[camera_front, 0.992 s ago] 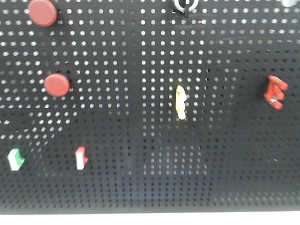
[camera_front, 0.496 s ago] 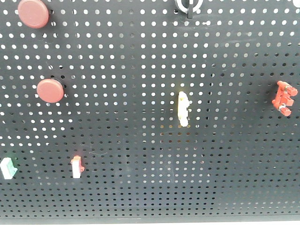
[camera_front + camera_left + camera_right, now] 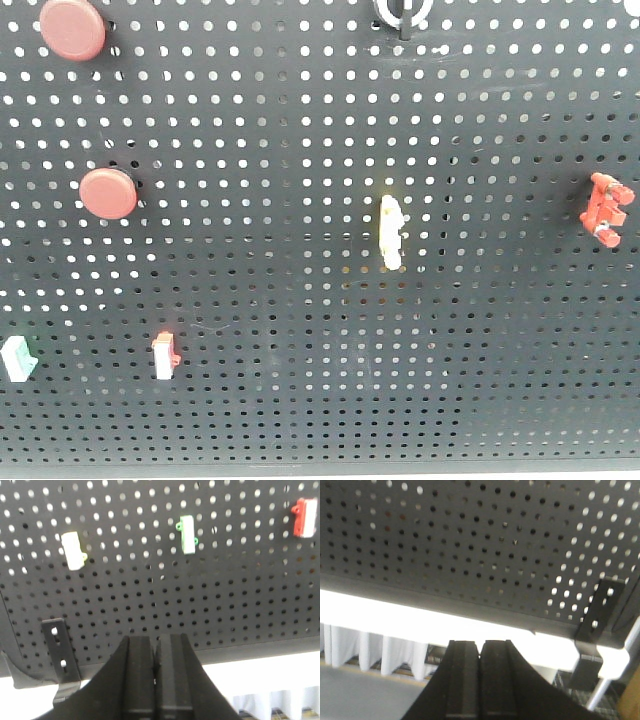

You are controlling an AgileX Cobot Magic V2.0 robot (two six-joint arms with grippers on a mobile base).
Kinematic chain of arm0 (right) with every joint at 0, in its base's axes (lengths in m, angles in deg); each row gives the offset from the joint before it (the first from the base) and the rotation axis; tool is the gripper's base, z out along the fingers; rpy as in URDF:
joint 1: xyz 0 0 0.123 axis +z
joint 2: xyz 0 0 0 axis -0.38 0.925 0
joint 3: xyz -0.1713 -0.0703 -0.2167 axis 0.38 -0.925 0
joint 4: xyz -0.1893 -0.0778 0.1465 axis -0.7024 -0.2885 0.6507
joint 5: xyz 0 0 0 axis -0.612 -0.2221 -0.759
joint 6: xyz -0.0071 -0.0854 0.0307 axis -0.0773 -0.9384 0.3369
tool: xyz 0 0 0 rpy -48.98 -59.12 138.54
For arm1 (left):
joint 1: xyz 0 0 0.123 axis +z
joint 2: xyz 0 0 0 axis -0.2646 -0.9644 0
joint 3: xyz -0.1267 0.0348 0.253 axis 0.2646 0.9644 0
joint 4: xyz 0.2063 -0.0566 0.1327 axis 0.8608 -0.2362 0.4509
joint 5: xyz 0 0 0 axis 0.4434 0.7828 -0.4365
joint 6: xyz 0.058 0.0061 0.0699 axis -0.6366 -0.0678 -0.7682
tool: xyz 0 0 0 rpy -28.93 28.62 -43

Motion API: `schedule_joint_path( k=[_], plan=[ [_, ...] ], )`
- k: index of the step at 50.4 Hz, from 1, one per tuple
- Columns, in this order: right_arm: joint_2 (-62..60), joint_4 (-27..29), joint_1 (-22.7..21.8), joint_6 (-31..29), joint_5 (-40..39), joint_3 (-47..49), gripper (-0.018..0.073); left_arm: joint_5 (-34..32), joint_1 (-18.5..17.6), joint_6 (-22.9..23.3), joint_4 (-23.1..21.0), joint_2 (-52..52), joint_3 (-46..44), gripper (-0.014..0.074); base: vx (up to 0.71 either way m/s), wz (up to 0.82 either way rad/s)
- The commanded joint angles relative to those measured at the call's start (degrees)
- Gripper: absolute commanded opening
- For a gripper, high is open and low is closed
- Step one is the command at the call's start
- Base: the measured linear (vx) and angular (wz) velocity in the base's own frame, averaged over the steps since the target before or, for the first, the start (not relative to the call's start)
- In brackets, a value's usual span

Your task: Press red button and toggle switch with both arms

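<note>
Exterior front-facing view: on the matte black perforated pegboard, the upper red button and the lower red button, both flat-domed discs, sit at the left. The toggle switch, ringed in silver, is cropped by the top edge. Left wrist view: the left gripper points up at the board's lower rim, black fingers pressed together, well below a green-trimmed rocker switch. Right wrist view: the right gripper, fingers likewise together, angles up under the board's bottom edge, near a perforated metal bracket; the background is blown out white
</note>
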Motion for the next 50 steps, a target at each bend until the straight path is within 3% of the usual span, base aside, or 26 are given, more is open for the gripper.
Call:
schedule_joint_path(
  k=[1, 15, 25, 31, 38, 50],
  plan=[
    [-0.96, -0.73, 0.12, -0.35, -9.96, -0.48, -0.0003, -5.46, 0.03, -0.01, 0.00, 0.91, 1.85, 0.0002, 0.00, 0.00],
    [-0.96, -0.56, 0.12, -0.15, -28.28, -0.48, -0.0003, -12.02, 0.03, 3.58, -1.42, 0.91, 1.85, 0.0002, 0.00, 0.00],
    [-0.96, 6.51, 0.12, 5.86, -37.22, -0.17, -0.0003, -15.34, 0.03, 6.90, -1.24, 0.91, -0.42, 0.0002, 0.00, 0.00],
    [-0.90, 7.29, 0.12, 6.77, -36.84, 4.30, -0.0003, -15.29, 0.03, 7.06, -1.24, 0.91, -5.69, 0.0002, 0.00, 0.00],
    [1.46, 7.05, 0.12, 6.72, -30.42, 16.47, -0.0003, -13.68, 0.03, 6.80, -0.52, 0.05, -16.18, 0.0002, 0.00, 0.00],
    [17.65, 7.05, 0.12, 6.72, -21.23, 39.44, -0.0003, -10.66, 0.03, 6.58, 9.11, -12.14, -40.09, 0.0002, 0.00, 0.00]
  ],
)
